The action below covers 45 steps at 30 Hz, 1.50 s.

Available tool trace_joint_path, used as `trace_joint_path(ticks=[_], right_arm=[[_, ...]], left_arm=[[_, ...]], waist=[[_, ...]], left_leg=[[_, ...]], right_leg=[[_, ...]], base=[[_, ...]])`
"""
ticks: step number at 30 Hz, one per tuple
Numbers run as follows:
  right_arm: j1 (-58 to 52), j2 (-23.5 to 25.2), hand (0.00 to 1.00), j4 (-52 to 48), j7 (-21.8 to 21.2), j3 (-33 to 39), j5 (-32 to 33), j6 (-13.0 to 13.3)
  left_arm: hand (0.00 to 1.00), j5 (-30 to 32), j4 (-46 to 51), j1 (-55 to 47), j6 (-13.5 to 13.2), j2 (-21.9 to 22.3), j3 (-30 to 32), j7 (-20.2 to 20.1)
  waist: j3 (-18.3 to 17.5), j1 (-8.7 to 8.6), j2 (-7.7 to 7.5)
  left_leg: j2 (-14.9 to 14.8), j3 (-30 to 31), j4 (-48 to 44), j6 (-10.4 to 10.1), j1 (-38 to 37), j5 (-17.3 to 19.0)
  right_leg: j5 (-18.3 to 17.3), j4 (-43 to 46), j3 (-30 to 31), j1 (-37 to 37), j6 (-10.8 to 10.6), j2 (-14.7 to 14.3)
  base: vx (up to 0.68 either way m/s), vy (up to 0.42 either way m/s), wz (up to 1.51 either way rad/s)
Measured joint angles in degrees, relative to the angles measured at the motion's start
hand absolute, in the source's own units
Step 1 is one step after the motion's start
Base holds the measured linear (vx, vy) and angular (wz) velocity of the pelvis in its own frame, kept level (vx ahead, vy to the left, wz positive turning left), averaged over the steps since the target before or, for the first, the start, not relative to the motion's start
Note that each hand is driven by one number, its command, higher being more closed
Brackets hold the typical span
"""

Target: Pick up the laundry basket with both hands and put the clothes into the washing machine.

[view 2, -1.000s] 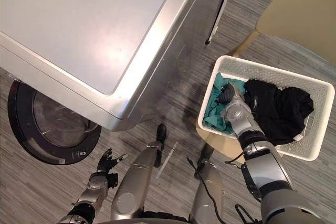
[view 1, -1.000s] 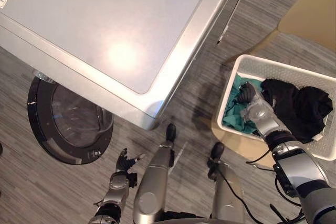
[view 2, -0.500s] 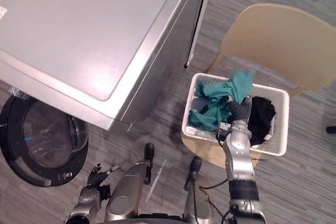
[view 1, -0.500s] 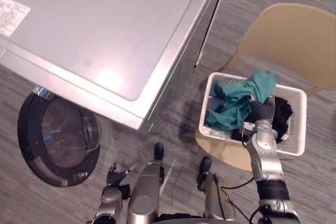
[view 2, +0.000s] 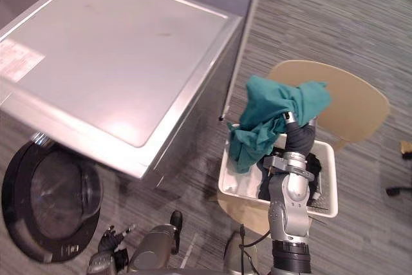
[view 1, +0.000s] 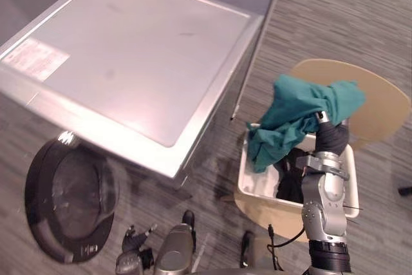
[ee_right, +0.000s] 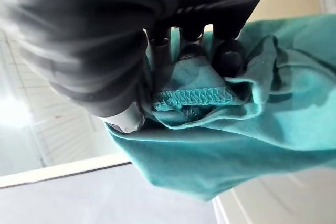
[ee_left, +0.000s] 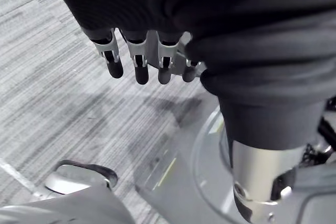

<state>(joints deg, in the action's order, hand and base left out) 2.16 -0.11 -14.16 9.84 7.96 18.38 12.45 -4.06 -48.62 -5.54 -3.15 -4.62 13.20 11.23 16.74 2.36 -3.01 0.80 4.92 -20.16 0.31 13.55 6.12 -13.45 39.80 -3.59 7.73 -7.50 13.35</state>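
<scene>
My right hand (view 1: 332, 138) is raised above the white laundry basket (view 1: 254, 185), its fingers curled round a teal garment (view 1: 301, 115) that hangs from it over the basket's far-left part. The right wrist view shows the dark fingertips (ee_right: 227, 59) pinching the teal cloth (ee_right: 226, 135). A black garment (view 1: 291, 183) still lies in the basket. The silver washing machine (view 1: 135, 75) stands to the left, its round dark door (view 1: 64, 201) swung open low at the left. My left hand (view 1: 132, 241) hangs near the floor, fingers straight (ee_left: 137, 64) and holding nothing.
The basket rests on a tan chair (view 1: 380, 104) with a rounded seat, right of the machine. Grey striped carpet (view 1: 335, 17) lies all around. A narrow gap separates the machine's right side from the chair.
The camera has risen and tilted. My right hand has lifted the teal garment higher, clear above the basket rim. The left hand stays low.
</scene>
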Motion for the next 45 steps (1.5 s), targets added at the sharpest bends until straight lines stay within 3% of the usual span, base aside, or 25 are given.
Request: trace_joint_path(ticks=[3,4,6,7,8,9,10,11,13,15,16,17,19,22,28,31,32,42,43,45], right_arm=[[0.76,0.63,1.0,-4.99,-0.06,-4.31,-0.55,0.38],[1.88,0.99,1.0,-5.64,0.01,-5.38,-0.68,1.05],[2.99,1.01,1.0,-5.67,0.11,-6.44,-0.54,1.24],[2.96,0.79,1.0,-5.81,0.1,-6.72,-0.45,1.58],[3.02,0.4,1.0,-5.65,0.22,-6.67,-0.45,1.85],[2.99,0.2,1.0,-5.6,0.3,-6.67,-0.45,1.87],[3.04,-1.12,1.0,-5.04,0.73,-6.31,-0.52,1.88],[3.18,-1.8,1.0,-5.13,1.08,-5.7,-0.59,1.95],[5.96,-3.3,1.0,-5.07,1.24,-3.72,-0.65,2.12],[7.19,-4.37,1.0,-5.71,1.11,-3.21,-0.6,3.06],[7.2,-5.01,1.0,-5.84,1.03,-3.22,-0.56,3.45],[7.21,-5.18,1.0,-5.94,0.95,-3.21,-0.46,3.47],[7.23,-5.13,1.0,-5.96,-0.85,-3.53,0.2,3.47],[7.33,-4.6,1.0,-5.98,-3.75,-4.72,2.04,2.95],[6.87,-0.74,1.0,-5.94,-11.66,-24.01,6.51,1.95],[6.85,0.31,1.0,-5.02,-13.99,-31.34,8.44,0.47],[6.84,0.45,1.0,-4.13,-14.68,-34.54,10.64,-0.16],[6.09,0.98,1.0,-0.47,-16.3,-42.21,20.65,-0.45],[5.12,0.7,0.0,-0.21,-16.43,-42.21,21.67,-0.46],[3.35,-0.17,0.0,0.64,-16.66,-42.25,21.82,-0.57]], left_arm=[[0.0,-0.03,3.57,-0.69,-0.1,1.59,0.44,0.44],[0.0,-0.09,4.34,-0.65,-0.53,2.69,0.41,0.49],[0.0,-0.99,5.25,-0.75,-1.04,4.38,0.35,0.51],[0.0,-1.82,6.03,-0.75,-1.19,5.36,-0.21,0.56],[0.0,-2.43,6.81,-0.77,-1.3,6.32,-1.16,0.51],[0.0,-2.6,6.87,-0.8,-1.29,6.57,-1.53,0.54],[0.0,-2.78,7.42,-1.31,-1.3,6.94,-2.46,0.47],[0.0,-3.01,7.76,-1.27,-1.29,6.67,-2.54,0.45],[0.0,-3.02,13.18,-3.43,-1.23,6.55,-2.56,0.51],[0.0,-3.0,19.4,-6.54,-1.36,6.17,-2.56,0.89],[0.0,-3.03,23.64,-7.67,-1.95,5.9,-2.49,1.39],[0.0,-3.1,25.58,-7.71,-2.42,5.78,-2.55,1.43],[0.0,-3.97,33.74,-7.81,-5.08,5.15,-5.85,1.09],[0.0,-4.22,40.48,-6.67,-6.43,5.08,-13.45,-1.03],[0.0,-4.01,45.89,-5.27,-7.42,3.7,-27.66,-4.79],[0.0,-3.65,45.91,-2.88,-7.42,3.46,-32.69,-5.44],[1.0,-2.66,45.91,-1.69,-7.42,3.51,-35.18,-5.33],[1.0,2.19,45.76,4.48,-7.38,2.82,-39.5,-0.51],[1.0,2.53,45.77,4.42,-7.38,2.26,-39.27,0.09],[1.0,2.52,45.77,3.94,-7.38,2.04,-38.0,0.22]], waist=[[-1.5,2.19,0.07],[-1.77,3.14,0.52],[-2.3,3.98,1.34],[-3.29,4.5,2.67],[-3.49,4.22,3.9],[-3.53,4.07,4.27],[-3.81,3.49,5.47],[-3.74,2.58,5.43],[-3.4,1.76,4.78],[-3.8,1.45,5.14],[-4.58,1.53,5.76],[-4.83,1.46,6.1],[-5.46,0.19,7.0],[-6.54,0.05,8.52],[-8.72,-0.03,5.79],[-9.14,-0.06,5.41],[-9.48,-0.06,5.49],[-10.24,-0.48,5.19],[-10.34,-0.77,5.03],[-10.57,-0.94,4.64]], left_leg=[[1.02,1.9,-4.69,-0.08,5.17,-0.05],[0.89,2.94,-6.67,-0.67,7.52,-0.42],[0.01,4.16,-6.93,-2.73,9.54,-1.72],[-0.92,6.2,-5.42,-4.84,11.31,-3.29],[-1.96,8.16,-1.18,-4.55,11.57,-6.76],[-2.18,8.78,0.3,-4.27,11.42,-7.89],[-5.2,6.6,11.06,0.86,8.8,-10.81],[-6.81,2.96,13.79,2.84,8.27,-6.63],[-6.53,-1.92,4.68,0.66,9.21,-6.89],[-6.42,-4.94,-4.09,-0.32,7.55,-5.92],[-6.67,-6.15,-8.26,-2.38,5.32,-3.66],[-6.84,-6.82,-9.02,-2.85,3.71,-1.88],[-6.97,-7.43,-1.52,-4.54,-3.98,0.79],[-7.39,-7.39,12.82,-6.36,-10.08,-0.44],[-5.55,-9.01,14.26,-4.7,-11.45,-1.59],[-5.09,-9.03,14.52,-3.81,-11.69,-2.23],[-4.9,-9.03,15.79,-3.43,-12.59,-3.01],[-4.98,-10.38,20.35,-2.91,-13.45,-6.15],[-4.94,-10.48,20.61,-2.79,-13.41,-6.31],[-4.92,-10.72,21.42,-2.69,-13.38,-6.68]], right_leg=[[-1.77,2.82,6.31,-2.22,-0.33,-0.8],[-5.98,-2.3,6.7,-4.64,-0.71,-1.99],[-9.96,-8.66,3.16,-7.16,0.45,-3.3],[-11.65,-11.9,-0.08,-7.43,1.9,-4.86],[-12.85,-13.13,-2.43,-7.26,2.63,-6.8],[-12.79,-13.22,-2.98,-7.19,2.78,-7.25],[-10.12,-14.56,-6.73,-6.72,5.99,-9.45],[-8.41,-16.66,-9.81,-7.23,7.42,-9.24],[-6.87,-18.24,-14.62,-7.46,9.13,-8.02],[-5.05,-19.17,-17.12,-7.07,9.88,-7.29],[-3.81,-19.97,-18.61,-6.33,10.3,-7.27],[-3.44,-20.34,-19.42,-6.15,10.25,-7.21],[-1.64,-22.27,-23.09,-5.77,9.96,-7.29],[0.12,-23.1,-26.03,-5.53,8.96,-7.8],[2.89,-26.24,-23.8,-6.69,7.02,-6.96],[3.69,-27.13,-23.12,-7.09,6.7,-6.88],[4.31,-27.92,-23.1,-7.67,6.78,-6.94],[8.32,-32.41,-21.2,-7.38,6.83,-8.4],[8.76,-32.88,-21.14,-7.37,6.83,-8.47],[9.41,-33.85,-20.82,-7.22,6.79,-8.71]], base=[[-0.13,-0.154,0.67],[-0.21,-0.212,0.41],[-0.3,-0.255,0.35],[-0.43,-0.332,0.68],[-0.39,-0.291,0.7],[-0.39,-0.316,1.07],[-0.31,-0.259,1.24],[-0.38,-0.26,1.58],[-0.36,-0.202,1.17],[-0.26,-0.139,0.67],[-0.17,-0.048,0.5],[-0.18,-0.008,0.75],[-0.18,0.031,0.94],[-0.11,0.115,0.65],[-0.07,0.13,-0.08],[-0.06,0.041,0.0],[-0.06,0.014,0.0],[-0.06,0.0,-0.09],[-0.03,0.009,-0.06],[-0.01,0.008,-0.08]])
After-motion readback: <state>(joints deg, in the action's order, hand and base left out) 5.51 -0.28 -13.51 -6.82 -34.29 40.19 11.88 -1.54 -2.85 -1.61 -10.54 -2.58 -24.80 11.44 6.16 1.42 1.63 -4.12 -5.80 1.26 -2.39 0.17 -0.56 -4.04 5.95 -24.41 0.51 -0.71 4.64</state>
